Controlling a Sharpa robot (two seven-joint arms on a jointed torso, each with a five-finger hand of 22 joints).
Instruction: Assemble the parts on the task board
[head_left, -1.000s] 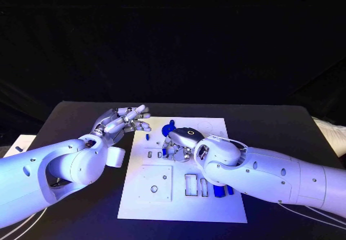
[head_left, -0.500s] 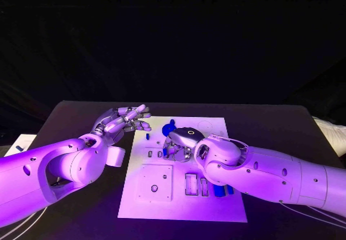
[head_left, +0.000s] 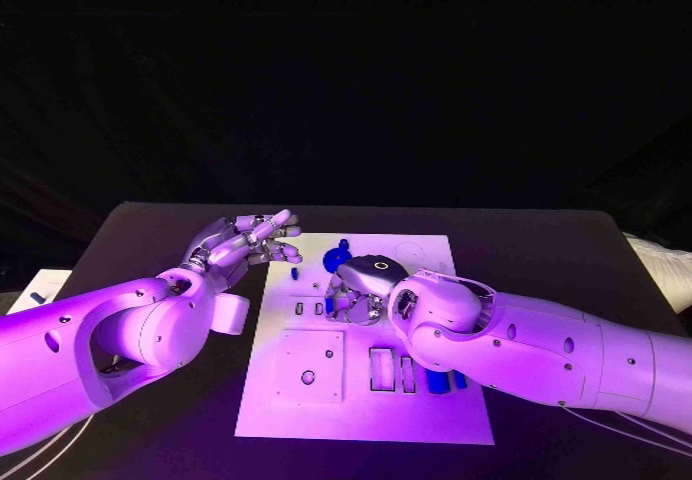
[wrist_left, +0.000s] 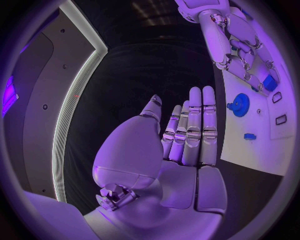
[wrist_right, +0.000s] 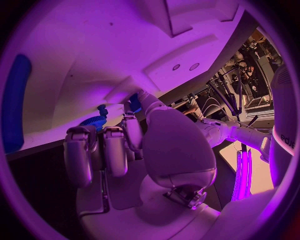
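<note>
Nearest, the board (head_left: 368, 410) lies flat in the middle of the table (head_left: 577, 250), presumably so both hands can reach its slots from either side. Near its front right edge a few blue parts (head_left: 437, 381) lie beside empty long slots, by the right forearm.

Further in, the right hand (head_left: 355, 292) is down over the board's middle with its fingers curled. In the right wrist view a fingertip (wrist_right: 139, 100) meets a small blue piece (wrist_right: 134, 103) at the board's surface, beside a blue gear (wrist_right: 94, 122). Whether the piece is pinched or only pressed I cannot tell; the pose suggests it is being seated in a slot.

Beyond that, the left hand (head_left: 245, 240) hovers off the board's far left edge, fingers straight and together, holding nothing. In the left wrist view its palm (wrist_left: 187, 150) faces across toward the board, likely waiting out of the way. Just past it, another small blue part (head_left: 294, 272) stands near the board's left edge.
</note>
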